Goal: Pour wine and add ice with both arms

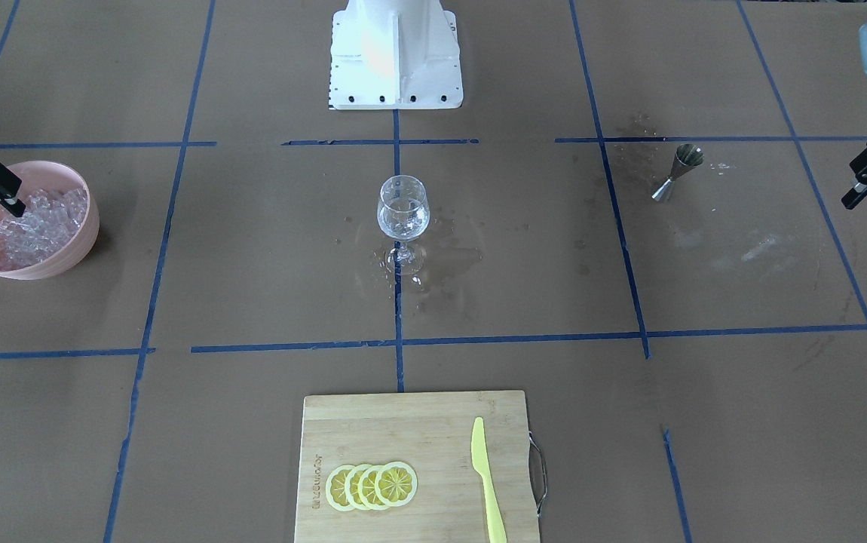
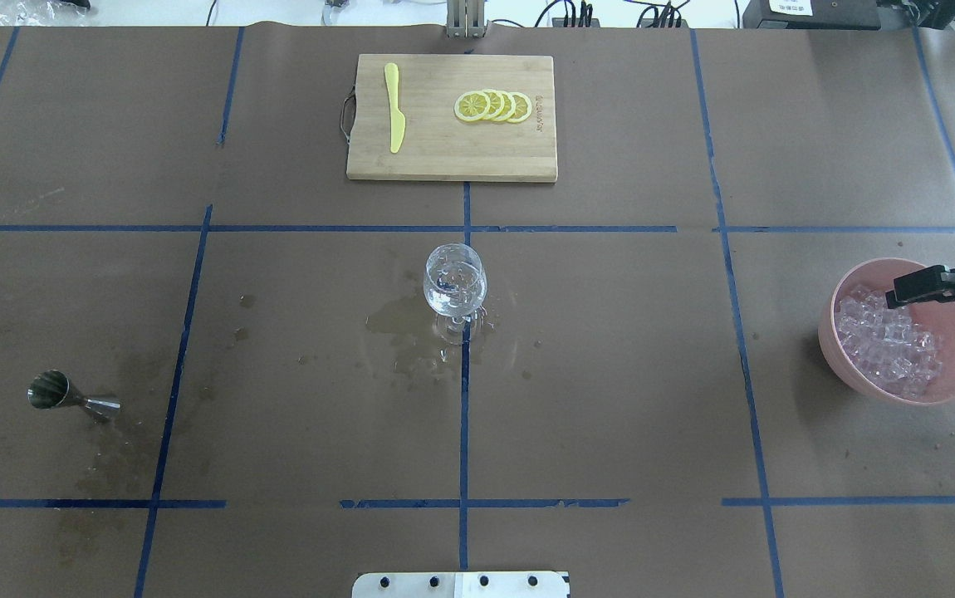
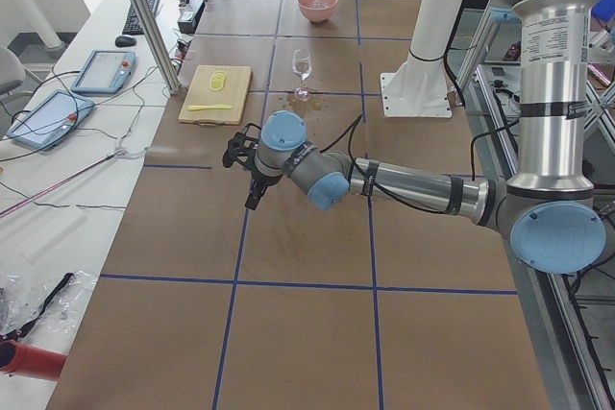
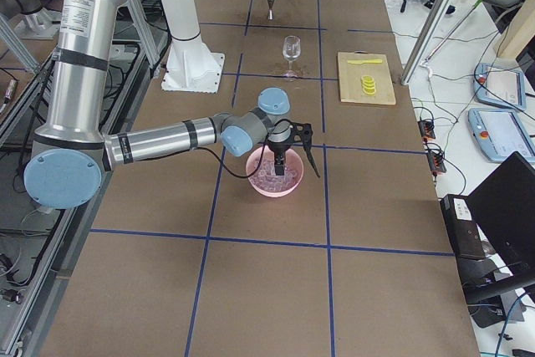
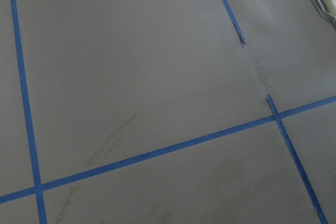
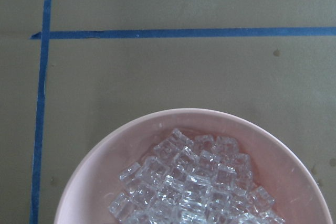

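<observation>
Right wrist-mounted: glassy irregular ice (image 6: 194,182); smooth pink bowl (image 6: 100,166).

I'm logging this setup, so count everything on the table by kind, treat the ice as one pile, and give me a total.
Wine glass: 1
Metal measuring cup: 1
Pink bowl: 1
Ice pile: 1 (too many cubes to count)
Cutting board: 1
Yellow knife: 1
Lemon slices: 4
Total: 10

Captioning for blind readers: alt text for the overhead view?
A wine glass stands in a spill at table centre. The right gripper hangs at a pink bowl of ice; a jigger sits left, lemon slices on a cutting board.
</observation>
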Robot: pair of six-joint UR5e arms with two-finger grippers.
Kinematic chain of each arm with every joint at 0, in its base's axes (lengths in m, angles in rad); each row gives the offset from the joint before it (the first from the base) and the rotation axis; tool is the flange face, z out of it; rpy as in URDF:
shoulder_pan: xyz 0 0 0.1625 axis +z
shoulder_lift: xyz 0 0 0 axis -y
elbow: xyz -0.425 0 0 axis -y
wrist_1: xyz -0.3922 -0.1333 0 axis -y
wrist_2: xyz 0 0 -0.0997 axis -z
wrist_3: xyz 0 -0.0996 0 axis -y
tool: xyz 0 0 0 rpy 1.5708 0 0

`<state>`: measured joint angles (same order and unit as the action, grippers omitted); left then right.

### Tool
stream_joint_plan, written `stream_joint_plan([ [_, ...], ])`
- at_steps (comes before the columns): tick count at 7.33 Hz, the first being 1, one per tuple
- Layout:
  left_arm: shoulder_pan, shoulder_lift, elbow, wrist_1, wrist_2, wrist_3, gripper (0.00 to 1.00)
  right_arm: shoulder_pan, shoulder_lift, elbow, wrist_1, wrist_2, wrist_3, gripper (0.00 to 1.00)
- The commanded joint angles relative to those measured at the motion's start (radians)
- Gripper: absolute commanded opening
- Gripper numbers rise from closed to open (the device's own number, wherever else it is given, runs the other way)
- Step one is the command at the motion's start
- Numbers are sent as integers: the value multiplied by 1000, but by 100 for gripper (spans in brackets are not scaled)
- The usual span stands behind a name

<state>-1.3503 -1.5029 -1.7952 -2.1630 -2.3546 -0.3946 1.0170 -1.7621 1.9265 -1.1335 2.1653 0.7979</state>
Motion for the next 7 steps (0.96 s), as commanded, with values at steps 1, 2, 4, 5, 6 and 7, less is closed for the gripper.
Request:
stream_joint_plan([
  [1, 0, -4, -3, 0, 0, -1, 100, -54, 0, -21, 3, -13, 38, 100],
  [2, 0, -5, -4, 0, 0, -1, 100, -61, 1, -43, 3, -13, 38, 100],
  [4, 0, -5, -10, 0, 0, -3, 100, -67, 0, -49, 1, -15, 40, 88],
  [5, 0, -5, -16, 0, 0, -3, 100, -68, 1, -60, 3, -15, 40, 82],
  [6, -1, -4, -19, 0, 0, -3, 100, -68, 1, -60, 3, -13, 40, 69],
  [7, 0, 0, -23, 0, 0, -3, 100, -68, 1, -61, 3, -15, 40, 51],
])
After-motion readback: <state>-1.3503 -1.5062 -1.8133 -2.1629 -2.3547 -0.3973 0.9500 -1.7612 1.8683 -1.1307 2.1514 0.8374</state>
